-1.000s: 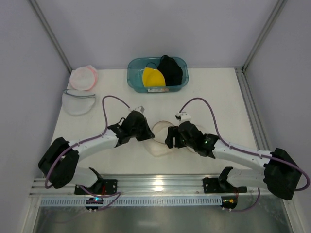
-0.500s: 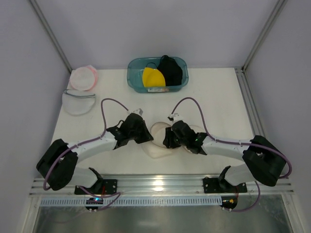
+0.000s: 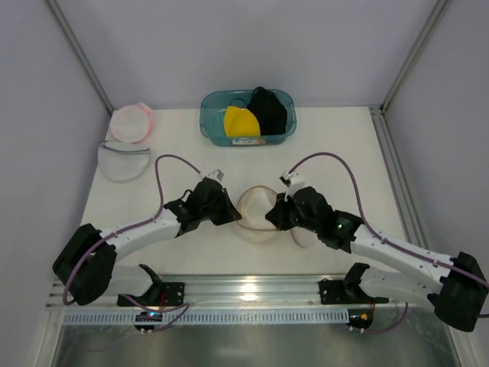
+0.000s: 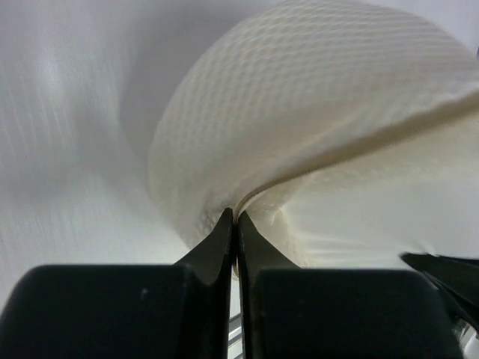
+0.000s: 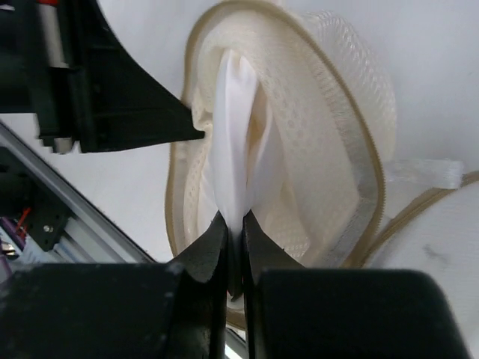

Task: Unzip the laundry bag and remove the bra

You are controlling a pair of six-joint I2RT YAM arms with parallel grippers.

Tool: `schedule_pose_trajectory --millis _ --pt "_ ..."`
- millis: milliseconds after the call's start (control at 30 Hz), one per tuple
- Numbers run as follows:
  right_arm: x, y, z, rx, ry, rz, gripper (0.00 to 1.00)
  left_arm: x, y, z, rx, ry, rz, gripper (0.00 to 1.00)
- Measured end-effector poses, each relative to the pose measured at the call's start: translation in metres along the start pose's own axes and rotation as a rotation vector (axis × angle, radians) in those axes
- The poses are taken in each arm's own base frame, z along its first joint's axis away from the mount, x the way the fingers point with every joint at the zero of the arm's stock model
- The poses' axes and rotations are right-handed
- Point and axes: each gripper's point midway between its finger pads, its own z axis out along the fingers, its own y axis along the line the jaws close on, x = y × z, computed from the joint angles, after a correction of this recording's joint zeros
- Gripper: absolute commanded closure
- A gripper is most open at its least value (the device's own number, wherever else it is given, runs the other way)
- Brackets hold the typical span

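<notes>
You see the unzipped bag (image 3: 256,215) mid-table (image 3: 344,153). Left tool (image 4: 236,224) is clamped on the bag's mesh edge; right tool (image 5: 233,224) is clamped on the bra (image 5: 236,142) protruding from its opening.

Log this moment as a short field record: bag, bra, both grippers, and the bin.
bag: laundry bag unzipped, mid-table between the arms
bra: bra pale fold showing in the bag's opening
left gripper: left gripper shut on the bag's mesh edge
right gripper: right gripper shut on the bra
bin: blue bin at the far edge, holding a yellow and a black garment
</notes>
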Motion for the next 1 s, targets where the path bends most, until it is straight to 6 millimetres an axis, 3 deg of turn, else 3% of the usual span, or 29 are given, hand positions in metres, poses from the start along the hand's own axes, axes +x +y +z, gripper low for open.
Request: schedule_pose_trajectory --millis 167,333,833,1000 --pt "-0.034 0.022 -0.044 -0.097 -0.108 -0.024 0.96 -0.001 -0.002 -0.001 0.006 -0.003 0.000 1.00" --pt "-0.042 0.044 -0.074 -0.240 -0.147 -0.033 0.96 0.001 -0.008 -0.002 0.033 0.005 0.000 1.00" --pt "-0.003 0.092 -0.080 -0.654 -0.049 0.091 0.96 0.004 -0.008 -0.007 0.032 0.018 0.003 1.00" --pt "-0.001 0.103 -0.089 -0.756 -0.050 0.115 0.96 0.006 -0.010 -0.009 0.041 0.027 0.004 1.00"
